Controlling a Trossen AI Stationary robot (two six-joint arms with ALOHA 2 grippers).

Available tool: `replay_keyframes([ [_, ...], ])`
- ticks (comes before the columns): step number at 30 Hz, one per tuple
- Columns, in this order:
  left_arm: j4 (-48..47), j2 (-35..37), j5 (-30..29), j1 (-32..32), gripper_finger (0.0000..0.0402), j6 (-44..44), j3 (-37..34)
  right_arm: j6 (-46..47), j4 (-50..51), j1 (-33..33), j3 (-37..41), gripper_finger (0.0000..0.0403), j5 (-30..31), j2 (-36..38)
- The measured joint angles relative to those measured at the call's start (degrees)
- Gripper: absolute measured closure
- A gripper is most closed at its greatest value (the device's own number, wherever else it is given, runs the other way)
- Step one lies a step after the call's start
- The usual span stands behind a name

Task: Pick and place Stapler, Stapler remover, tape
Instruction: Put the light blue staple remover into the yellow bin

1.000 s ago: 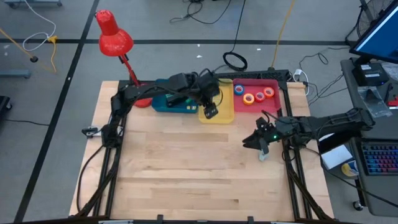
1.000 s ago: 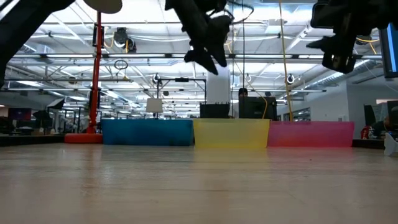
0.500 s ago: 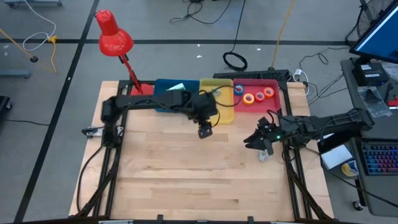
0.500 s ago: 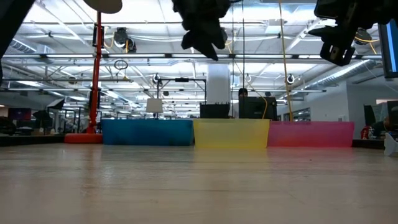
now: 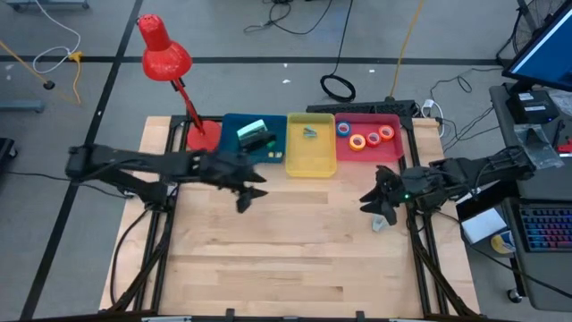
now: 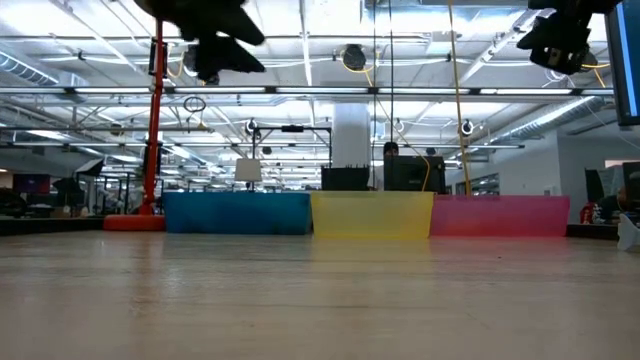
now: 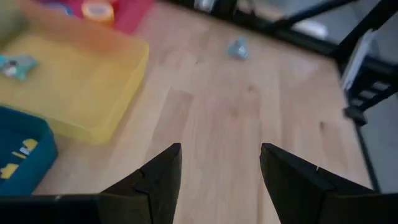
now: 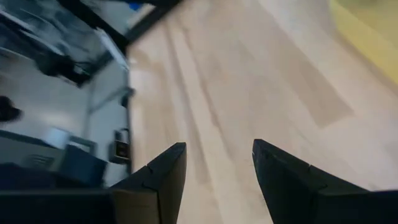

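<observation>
Tape rolls [image 5: 361, 139]: several small rings, orange, red and blue among them, lying in the pink bin [image 5: 393, 152] at about 1 o'clock on the worktop [image 5: 286, 241]. An orange roll also shows at the edge of the left wrist view.
Stapler [image 5: 256, 137]: dark with a pale green top, resting in the blue bin [image 5: 231, 148] at about 12 o'clock.
Stapler remover [image 5: 309, 132]: small grey claw piece, in the yellow bin [image 5: 313, 163] between the blue and pink bins.
Second small pale grey-blue piece [image 5: 380, 223]: on the bare wood at 3 o'clock, just beside the right pincer; what it is cannot be told.
Left pincer [image 5: 243, 199]: raised above the worktop a little toward 10 o'clock of centre, fingers [image 7: 155, 180] spread apart, carrying nothing.
Right pincer [image 5: 374, 200]: raised at 3 o'clock near the worktop's edge, fingers [image 8: 283, 180] parted, carrying nothing.
Red desk lamp [image 5: 165, 55]: base at 11 o'clock, beside the blue bin.
</observation>
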State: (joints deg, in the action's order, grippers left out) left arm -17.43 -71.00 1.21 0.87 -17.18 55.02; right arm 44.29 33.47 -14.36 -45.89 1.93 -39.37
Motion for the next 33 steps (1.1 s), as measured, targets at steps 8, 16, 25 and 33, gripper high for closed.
replay_keyframes([
  [8, 7.8, 22.2, -12.4, -6.3, 0.0183, -7.9, -20.0, 6.0, 21.2, -1.8, -10.7, 0.0226, 0.9, -11.4],
  [16, 9.6, 36.7, -17.9, -12.1, 0.0183, -10.0, -30.9, 26.4, 32.5, -2.2, -11.6, 0.0223, -0.7, -18.8],
  [25, 11.1, 41.3, -21.3, -14.2, 0.0183, -10.6, -35.0, 42.8, 42.2, -2.3, -11.6, 0.0226, -1.9, -19.4],
  [33, 11.1, 41.3, -21.3, -14.2, 0.0183, -11.6, -35.0, 54.2, 41.9, -2.5, -8.4, 0.0226, -2.1, -19.3],
])
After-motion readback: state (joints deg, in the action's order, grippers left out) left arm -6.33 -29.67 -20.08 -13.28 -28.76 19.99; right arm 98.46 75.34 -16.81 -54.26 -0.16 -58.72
